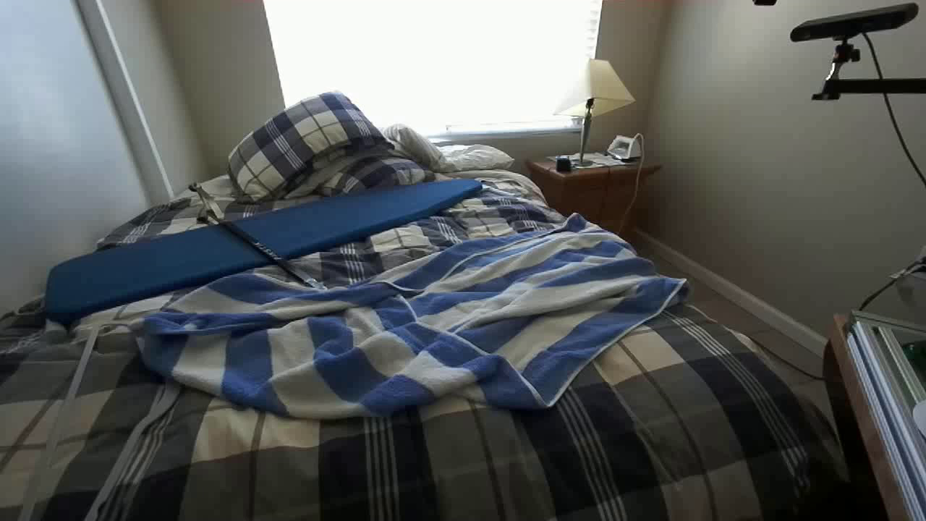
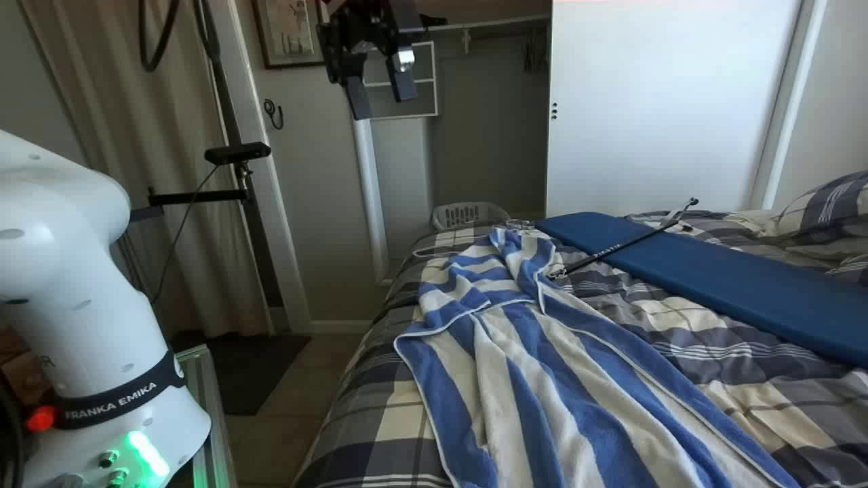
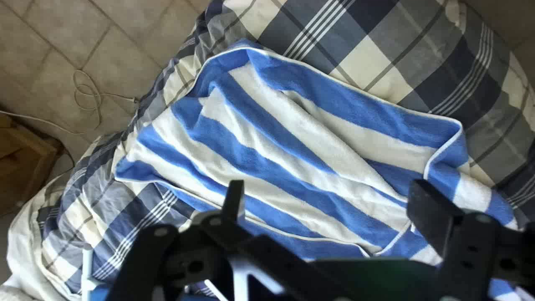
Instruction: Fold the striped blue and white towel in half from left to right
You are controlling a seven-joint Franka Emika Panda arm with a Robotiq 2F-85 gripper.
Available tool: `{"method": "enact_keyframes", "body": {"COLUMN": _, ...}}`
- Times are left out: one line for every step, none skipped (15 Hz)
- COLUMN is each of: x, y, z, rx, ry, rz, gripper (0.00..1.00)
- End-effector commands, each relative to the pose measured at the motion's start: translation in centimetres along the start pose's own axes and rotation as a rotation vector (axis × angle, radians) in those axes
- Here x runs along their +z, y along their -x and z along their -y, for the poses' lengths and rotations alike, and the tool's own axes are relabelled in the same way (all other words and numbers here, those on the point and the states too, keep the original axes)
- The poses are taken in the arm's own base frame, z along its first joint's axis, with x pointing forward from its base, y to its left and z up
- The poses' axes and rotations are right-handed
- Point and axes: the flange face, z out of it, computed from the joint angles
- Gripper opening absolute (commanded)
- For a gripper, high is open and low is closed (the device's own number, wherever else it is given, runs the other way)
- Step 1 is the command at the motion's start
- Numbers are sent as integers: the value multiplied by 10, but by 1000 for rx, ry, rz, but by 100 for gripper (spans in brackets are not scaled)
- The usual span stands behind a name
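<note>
The striped blue and white towel (image 1: 463,325) lies rumpled on the bed. One part is folded over another, with a white-edged flap and creases across the middle. It shows in both exterior views (image 2: 536,379) and fills the middle of the wrist view (image 3: 284,142). My gripper (image 2: 382,105) hangs high in the air, well above bed level, in an exterior view. Its two fingers are wide apart with nothing between them. In the wrist view the open fingers (image 3: 326,188) frame the towel, which lies apart from them, below.
A long blue mat (image 1: 289,224) lies across the bed behind the towel, with a black rod (image 1: 253,242) on it. Plaid pillows (image 1: 311,141) are at the bed's head. A nightstand (image 1: 579,188) with a lamp (image 1: 597,87) stands beyond. A camera on an arm (image 2: 237,152) stands near the robot.
</note>
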Motion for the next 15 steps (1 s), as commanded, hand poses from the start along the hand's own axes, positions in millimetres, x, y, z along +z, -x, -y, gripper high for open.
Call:
{"method": "enact_keyframes", "body": {"x": -1, "y": 0, "z": 0, "rx": 0, "ry": 0, "rz": 1, "gripper": 100}}
{"method": "enact_keyframes", "body": {"x": -1, "y": 0, "z": 0, "rx": 0, "ry": 0, "rz": 1, "gripper": 100}}
{"method": "enact_keyframes", "body": {"x": -1, "y": 0, "z": 0, "rx": 0, "ry": 0, "rz": 0, "gripper": 100}}
{"method": "enact_keyframes", "body": {"x": -1, "y": 0, "z": 0, "rx": 0, "ry": 0, "rz": 0, "gripper": 100}}
{"method": "enact_keyframes", "body": {"x": -1, "y": 0, "z": 0, "rx": 0, "ry": 0, "rz": 0, "gripper": 100}}
{"method": "enact_keyframes", "body": {"x": -1, "y": 0, "z": 0, "rx": 0, "ry": 0, "rz": 0, "gripper": 100}}
{"method": "enact_keyframes", "body": {"x": -1, "y": 0, "z": 0, "rx": 0, "ry": 0, "rz": 0, "gripper": 100}}
{"method": "enact_keyframes", "body": {"x": -1, "y": 0, "z": 0, "rx": 0, "ry": 0, "rz": 0, "gripper": 100}}
{"method": "enact_keyframes", "body": {"x": -1, "y": 0, "z": 0, "rx": 0, "ry": 0, "rz": 0, "gripper": 100}}
{"method": "enact_keyframes", "body": {"x": -1, "y": 0, "z": 0, "rx": 0, "ry": 0, "rz": 0, "gripper": 100}}
{"method": "enact_keyframes", "body": {"x": -1, "y": 0, "z": 0, "rx": 0, "ry": 0, "rz": 0, "gripper": 100}}
{"method": "enact_keyframes", "body": {"x": 1, "y": -8, "z": 0, "rx": -39, "ry": -15, "rz": -19, "gripper": 100}}
{"method": "enact_keyframes", "body": {"x": 4, "y": -24, "z": 3, "rx": -91, "ry": -25, "rz": -49, "gripper": 100}}
{"method": "enact_keyframes", "body": {"x": 8, "y": -42, "z": 10, "rx": -131, "ry": -46, "rz": -95, "gripper": 100}}
{"method": "enact_keyframes", "body": {"x": 12, "y": -59, "z": 18, "rx": -158, "ry": -71, "rz": -134, "gripper": 100}}
